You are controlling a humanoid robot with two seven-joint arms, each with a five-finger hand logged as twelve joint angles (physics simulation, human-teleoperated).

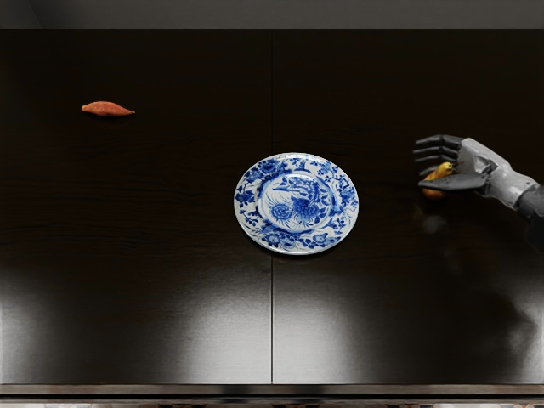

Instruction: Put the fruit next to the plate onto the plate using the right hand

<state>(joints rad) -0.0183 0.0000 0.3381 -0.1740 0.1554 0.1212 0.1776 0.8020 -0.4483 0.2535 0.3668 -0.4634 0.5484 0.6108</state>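
A blue-and-white patterned plate (296, 203) lies near the middle of the dark table. To its right, a small yellow-orange fruit (439, 175) sits low over the table inside my right hand (442, 163), whose dark fingers and thumb curl around it. The right arm comes in from the right edge. The fruit is mostly hidden by the fingers, and whether it still touches the table cannot be told. The left arm does not show.
An orange sweet potato (107, 108) lies far off at the back left of the table (136, 280). A thin seam runs down the table's middle, under the plate.
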